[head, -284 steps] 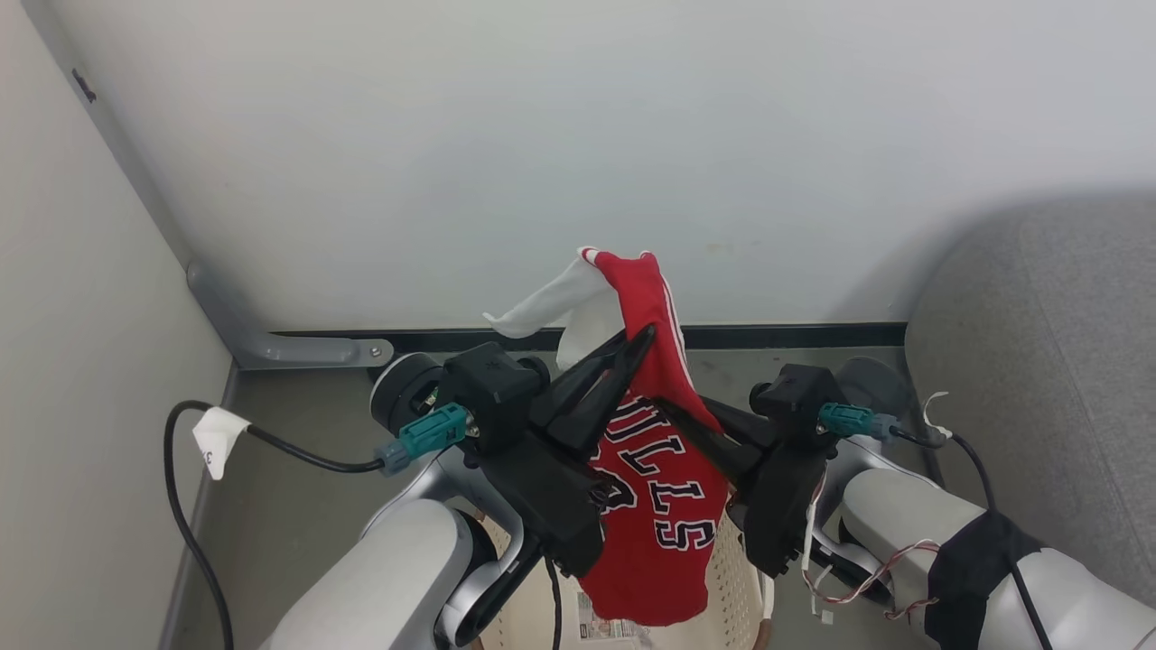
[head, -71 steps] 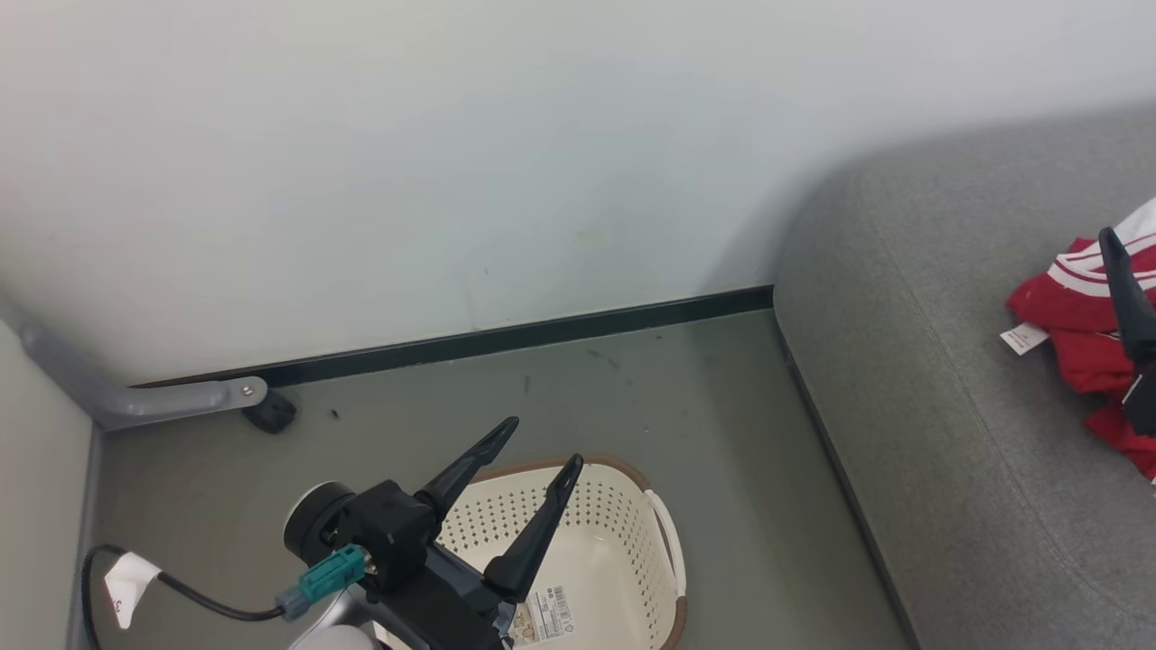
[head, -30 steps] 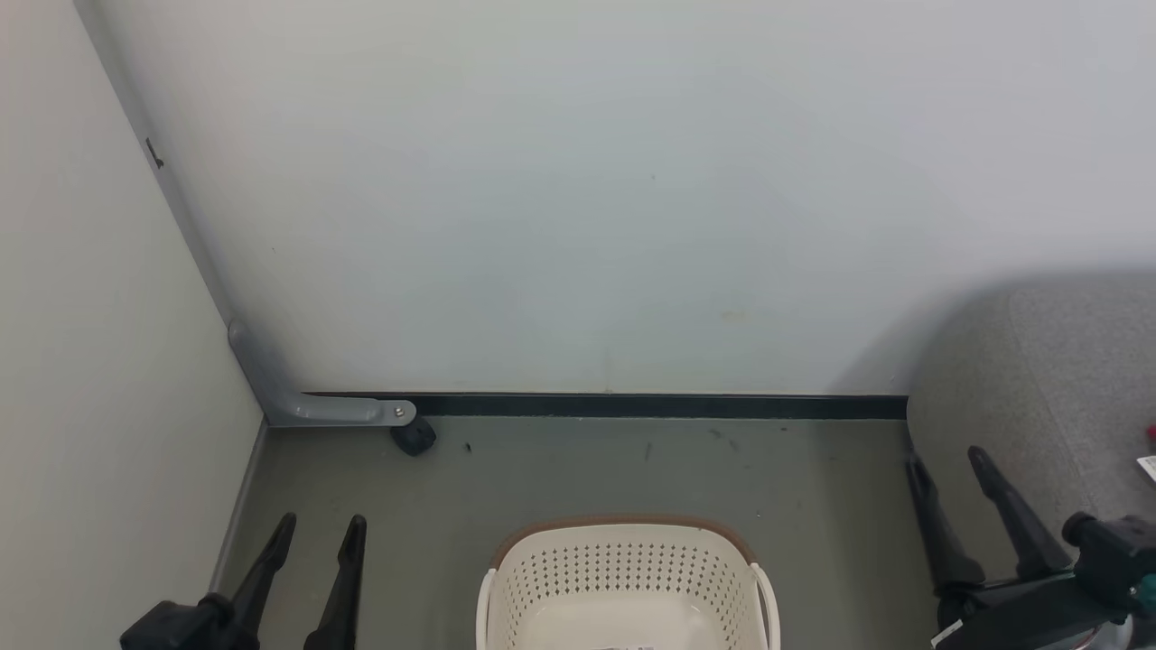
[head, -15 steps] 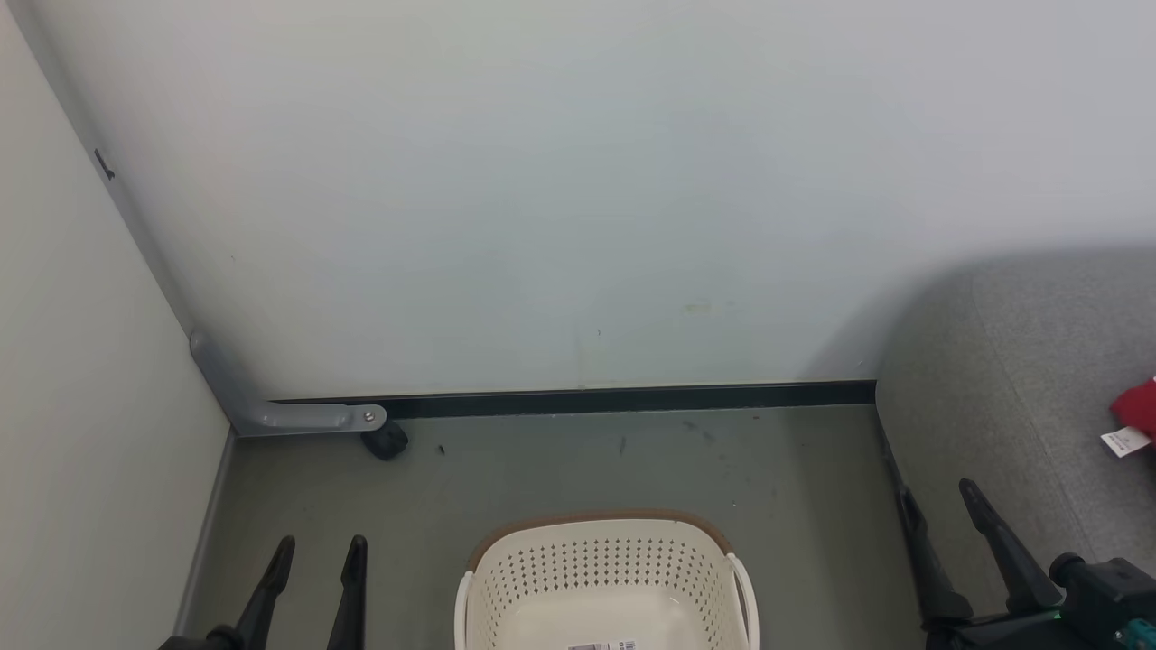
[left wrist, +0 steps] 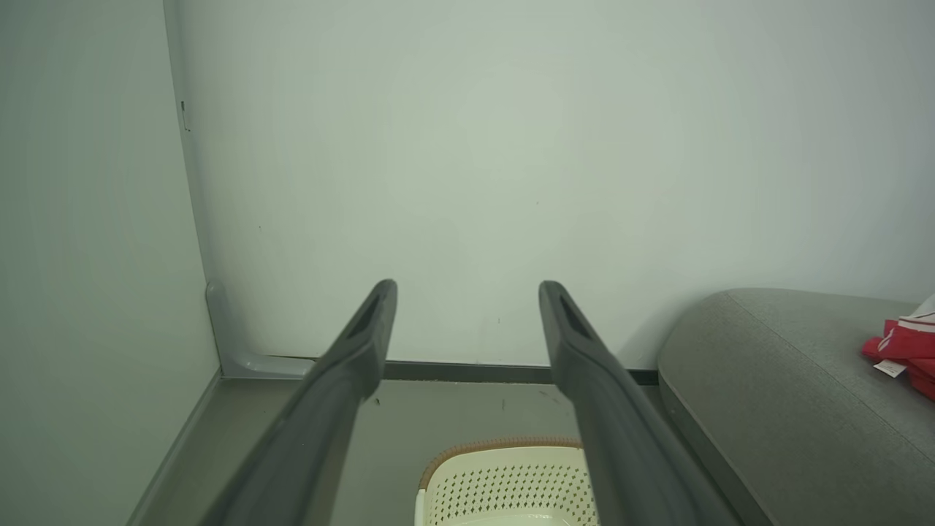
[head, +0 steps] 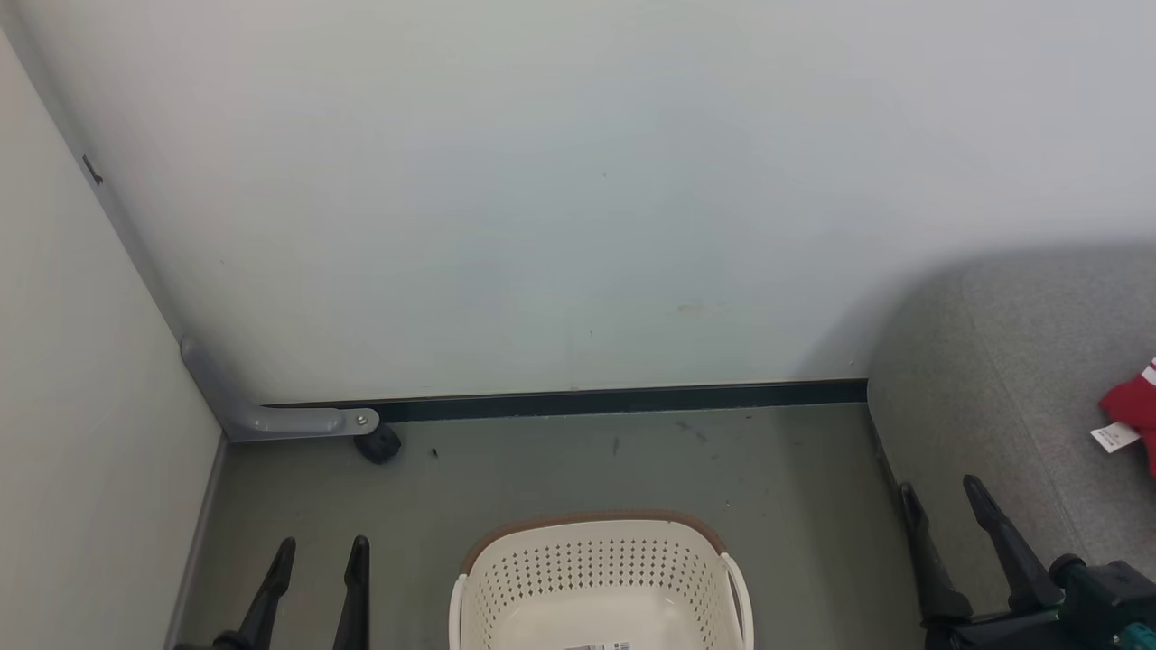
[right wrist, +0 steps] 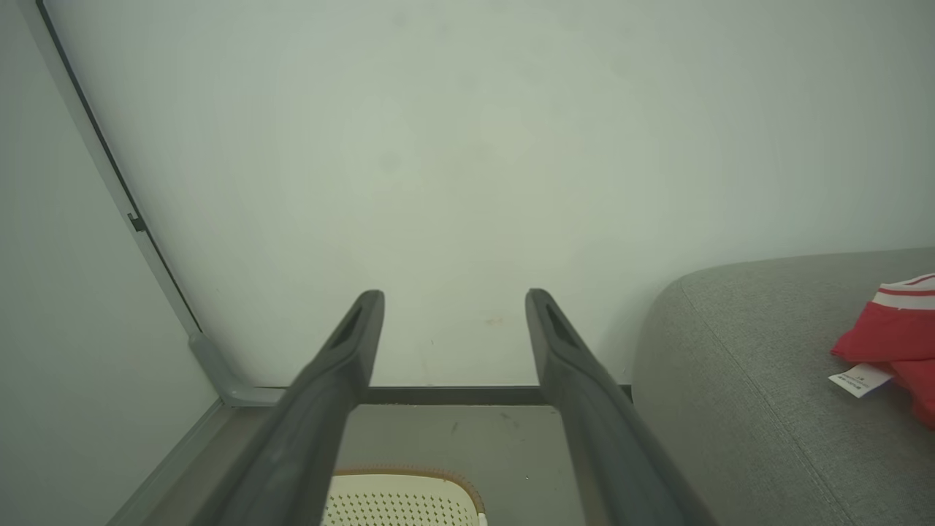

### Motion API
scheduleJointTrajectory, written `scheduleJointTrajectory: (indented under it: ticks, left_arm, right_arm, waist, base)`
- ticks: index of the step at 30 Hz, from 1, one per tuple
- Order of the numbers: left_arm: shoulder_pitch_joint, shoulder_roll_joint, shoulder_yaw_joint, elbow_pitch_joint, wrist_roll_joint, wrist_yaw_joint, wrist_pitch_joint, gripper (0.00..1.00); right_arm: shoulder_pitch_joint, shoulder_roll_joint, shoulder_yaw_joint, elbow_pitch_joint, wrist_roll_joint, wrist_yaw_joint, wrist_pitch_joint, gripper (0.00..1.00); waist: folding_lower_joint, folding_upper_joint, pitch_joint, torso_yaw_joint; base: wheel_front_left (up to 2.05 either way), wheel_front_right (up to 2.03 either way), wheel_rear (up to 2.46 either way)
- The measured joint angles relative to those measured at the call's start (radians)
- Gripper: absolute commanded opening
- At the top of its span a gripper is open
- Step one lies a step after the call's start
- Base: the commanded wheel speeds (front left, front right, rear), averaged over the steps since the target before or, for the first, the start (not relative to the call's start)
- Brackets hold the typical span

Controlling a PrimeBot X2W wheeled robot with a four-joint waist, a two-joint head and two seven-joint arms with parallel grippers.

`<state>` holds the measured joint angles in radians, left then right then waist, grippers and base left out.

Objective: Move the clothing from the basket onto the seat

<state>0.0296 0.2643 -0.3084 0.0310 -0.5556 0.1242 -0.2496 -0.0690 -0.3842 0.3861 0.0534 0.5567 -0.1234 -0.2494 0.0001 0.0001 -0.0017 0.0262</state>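
Observation:
The cream perforated basket with its brown rim stands on the floor at the bottom middle; the part of its inside that I see holds only a label. The red clothing with a white tag lies on the grey seat at the right edge. My left gripper is open at the lower left, left of the basket. My right gripper is open at the lower right, over the seat's front edge. The wrist views show the basket, the clothing and both open grippers.
A pale wall rises behind the grey-green floor, with a dark skirting strip at its foot. A side wall closes the left. A grey metal bracket and a small black caster sit in the corner.
The head camera has shifted slightly, bringing a bit more of the red clothing into view at the right. Both grippers have opened and moved to their places beside the basket.

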Motion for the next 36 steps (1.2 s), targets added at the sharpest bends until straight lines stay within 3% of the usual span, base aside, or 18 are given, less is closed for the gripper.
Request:
scheduleJointTrajectory:
  ticks: [20,21,29,36]
  left_arm:
    - [0.001,-0.027,0.028,-0.009,0.031,0.000,0.000,1.00]
    - [0.001,-0.027,0.028,-0.009,0.031,0.000,0.000,0.00]
    - [0.033,-0.054,0.011,0.058,0.021,-0.001,0.002,0.00]
    - [0.035,-0.067,0.038,0.066,-0.034,-0.013,0.029,0.00]
  right_arm:
    - [0.014,0.030,-0.033,-0.001,-0.044,0.010,0.000,1.00]
    - [0.014,0.030,-0.033,-0.001,-0.044,0.010,0.000,0.00]
    - [0.066,0.075,-0.010,0.067,-0.046,0.010,0.003,0.00]
    - [0.067,0.091,-0.047,0.075,0.022,0.023,0.030,0.00]
  waist:
    - [0.0000,0.0000,0.012,-0.013]
    - [0.0000,0.0000,0.012,-0.013]
    - [0.0000,0.0000,0.013,-0.014]
    - [0.0000,0.0000,0.013,-0.015]
  base:
    - [0.00,0.00,0.00]
    - [0.00,0.00,0.00]
    - [0.00,0.00,0.00]
    - [0.00,0.00,0.00]
